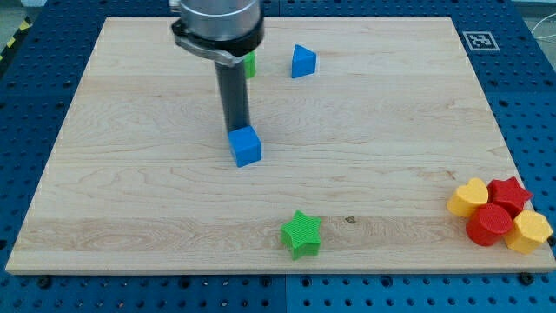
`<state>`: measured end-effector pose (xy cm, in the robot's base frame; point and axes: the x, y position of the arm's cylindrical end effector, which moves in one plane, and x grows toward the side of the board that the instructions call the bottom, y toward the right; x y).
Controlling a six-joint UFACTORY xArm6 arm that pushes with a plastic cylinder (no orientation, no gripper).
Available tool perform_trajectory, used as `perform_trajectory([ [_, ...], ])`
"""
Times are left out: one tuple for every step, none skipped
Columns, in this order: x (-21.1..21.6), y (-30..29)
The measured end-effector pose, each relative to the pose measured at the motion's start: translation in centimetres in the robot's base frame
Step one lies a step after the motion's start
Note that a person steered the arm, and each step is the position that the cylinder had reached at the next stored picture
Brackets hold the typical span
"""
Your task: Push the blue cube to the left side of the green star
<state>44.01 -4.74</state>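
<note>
The blue cube (246,146) sits near the middle of the wooden board (130,174). The green star (301,234) lies near the board's bottom edge, below and to the right of the cube. My tip (236,129) is at the cube's upper-left edge, touching or almost touching it. The dark rod rises from there to the arm's grey body at the view's top.
A blue triangular block (302,61) lies near the top edge. A green block (250,63) is partly hidden behind the arm. At the bottom right corner a cluster holds a yellow heart (468,197), a red star (510,193), a red cylinder (489,225) and a yellow block (530,231).
</note>
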Motion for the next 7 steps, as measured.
perform_trajectory([
  [0.0,2.8],
  [1.1,3.3],
  [3.3,2.3],
  [2.2,2.2],
  [-1.1,0.9],
  [-0.2,-1.6],
  [2.4,-1.5],
])
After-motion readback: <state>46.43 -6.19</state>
